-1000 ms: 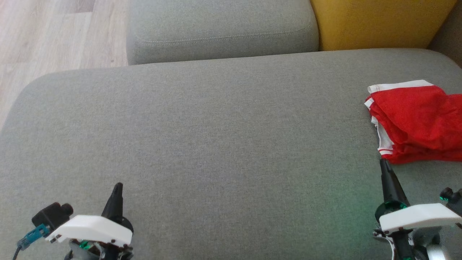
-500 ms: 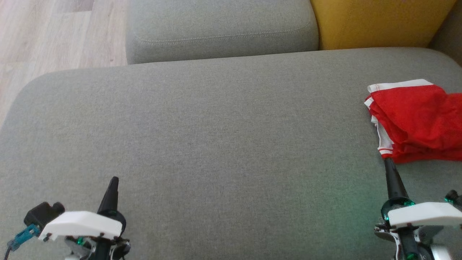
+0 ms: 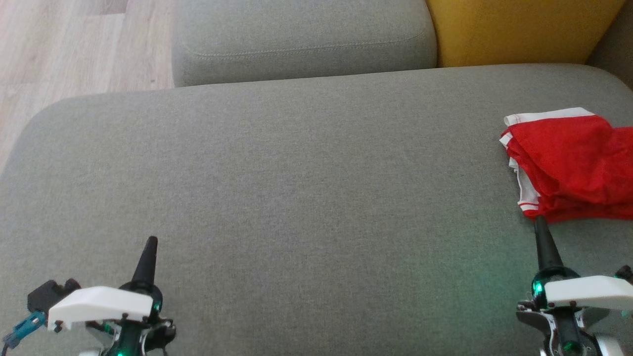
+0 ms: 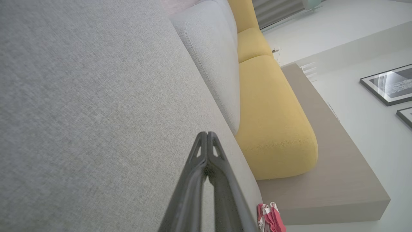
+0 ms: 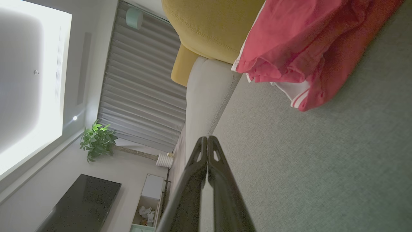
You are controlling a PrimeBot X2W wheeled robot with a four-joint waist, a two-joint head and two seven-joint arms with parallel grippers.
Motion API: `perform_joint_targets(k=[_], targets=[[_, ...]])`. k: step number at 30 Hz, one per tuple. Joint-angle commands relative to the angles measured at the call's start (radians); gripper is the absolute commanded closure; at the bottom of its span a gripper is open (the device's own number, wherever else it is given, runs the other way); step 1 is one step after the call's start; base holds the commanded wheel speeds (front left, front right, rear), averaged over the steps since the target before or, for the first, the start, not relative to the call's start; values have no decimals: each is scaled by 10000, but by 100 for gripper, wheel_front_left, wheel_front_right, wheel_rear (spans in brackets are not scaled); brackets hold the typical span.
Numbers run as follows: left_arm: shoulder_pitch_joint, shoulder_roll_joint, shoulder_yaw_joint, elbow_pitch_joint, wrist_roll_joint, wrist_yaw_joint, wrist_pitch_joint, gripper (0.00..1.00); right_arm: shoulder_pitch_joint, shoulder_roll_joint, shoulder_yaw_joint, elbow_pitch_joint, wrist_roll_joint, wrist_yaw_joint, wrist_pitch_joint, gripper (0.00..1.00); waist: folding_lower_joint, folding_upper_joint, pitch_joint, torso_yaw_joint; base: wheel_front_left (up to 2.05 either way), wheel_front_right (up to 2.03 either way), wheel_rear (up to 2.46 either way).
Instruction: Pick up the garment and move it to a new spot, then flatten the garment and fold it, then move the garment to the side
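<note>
A red garment [image 3: 573, 165] with white trim lies bunched in folds at the right edge of the grey sofa seat [image 3: 306, 198]. My right gripper [image 3: 540, 223] is shut and empty, its tip just short of the garment's near lower corner. The right wrist view shows the same closed fingers [image 5: 207, 141] with the garment [image 5: 299, 51] a little ahead. My left gripper [image 3: 151, 243] is shut and empty over bare cushion at the lower left. In the left wrist view its fingers [image 4: 207, 137] are pressed together, and the garment [image 4: 270, 217] appears small and far off.
A grey back cushion [image 3: 301, 39] and a yellow cushion [image 3: 519, 29] stand behind the seat. Wooden floor [image 3: 64, 49] lies off the seat's left end. The wide middle of the seat is bare fabric.
The left tip has moved slightly up the head view. The right tip has moved slightly right and stays at the garment's corner. The garment has not moved.
</note>
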Motion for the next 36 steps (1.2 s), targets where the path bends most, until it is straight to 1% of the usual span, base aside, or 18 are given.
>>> perform_joint_targets(k=[1,36], targets=[[-626,72,373,-281,-188,-100,63,100,-640,-208,92,-264,245,50,14,100,0,0,2,-1,0,0,0],[-1147,-616,1746,138,-3531,-1173,919,100,-1261,-201,-233,595,4189,69,153,100,0,0,69,-21,0,0,0]])
